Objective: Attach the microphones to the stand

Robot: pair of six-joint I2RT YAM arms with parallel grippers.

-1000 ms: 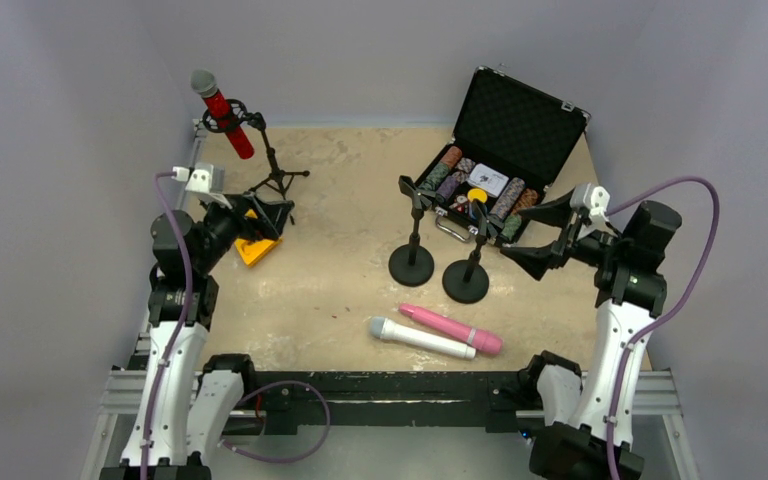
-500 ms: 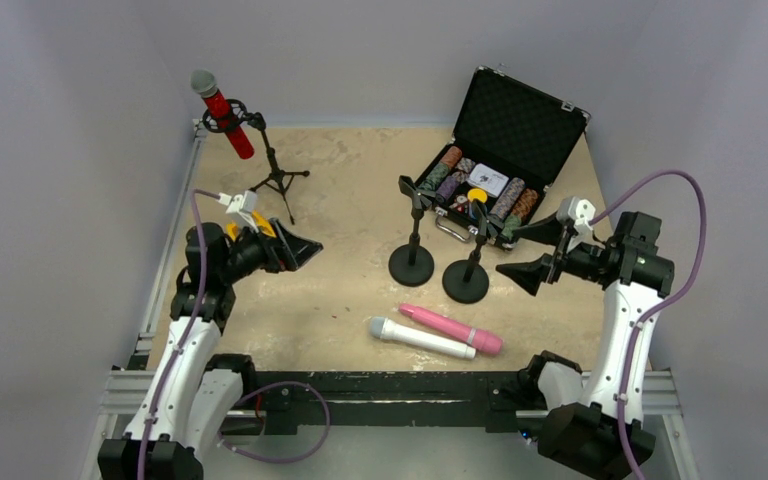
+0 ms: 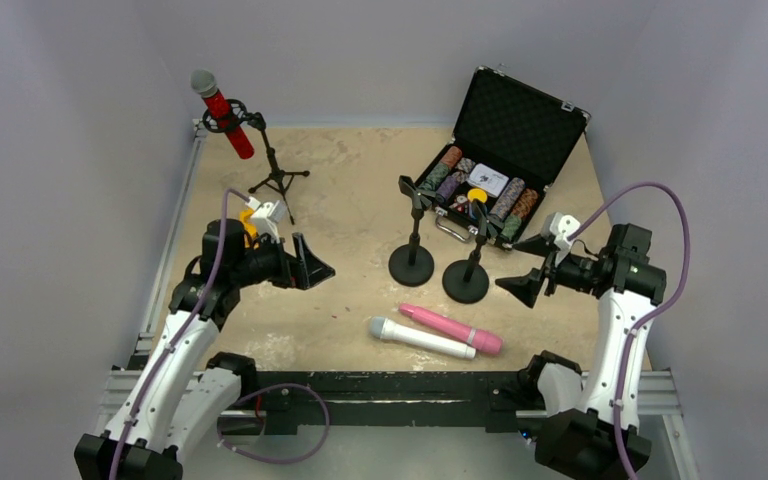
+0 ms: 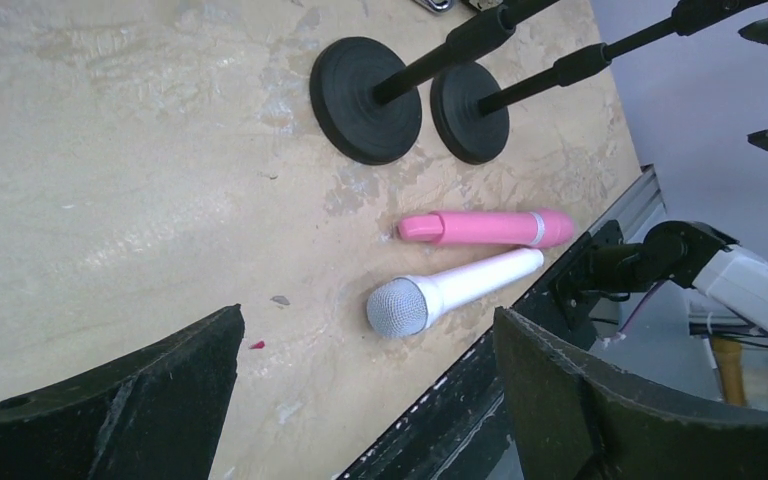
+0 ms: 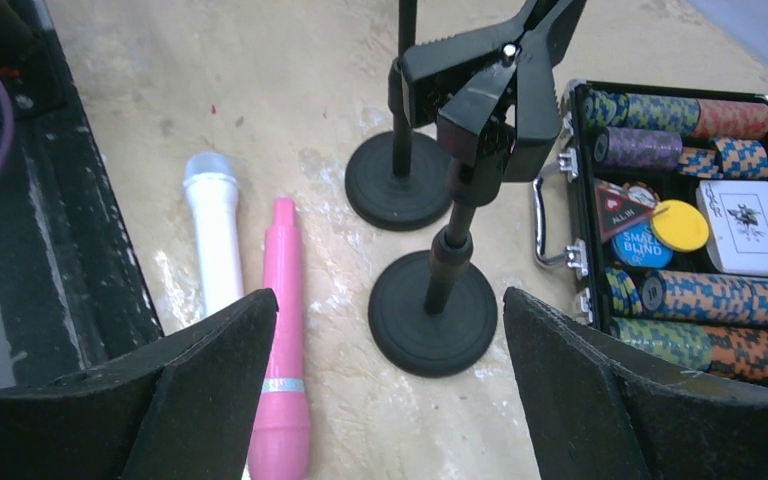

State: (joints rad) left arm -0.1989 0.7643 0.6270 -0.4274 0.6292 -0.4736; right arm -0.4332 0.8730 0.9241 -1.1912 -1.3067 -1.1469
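Observation:
The glittery red microphone [image 3: 222, 113] sits clipped in a black tripod stand [image 3: 272, 168] at the back left. The white microphone [image 3: 420, 338] and the pink microphone [image 3: 452, 328] lie side by side on the table near its front edge. Both also show in the left wrist view, white [image 4: 452, 291] and pink [image 4: 485, 228], and in the right wrist view, white [image 5: 214, 236] and pink [image 5: 282, 330]. Two black round-base stands [image 3: 411, 262] [image 3: 466, 279] with empty clips stand mid-table. My left gripper [image 3: 310, 270] is open and empty, left of the white microphone. My right gripper [image 3: 526, 268] is open and empty, right of the stands.
An open black case [image 3: 495, 165] with poker chips and cards lies at the back right, just behind the two stands. A yellow object [image 3: 248, 225] lies behind my left arm. The black table frame [image 3: 400, 385] runs along the near edge.
My left gripper has moved right and toward the front, away from the tripod stand. My right gripper has lowered and shifted slightly toward the front. The microphones have not moved.

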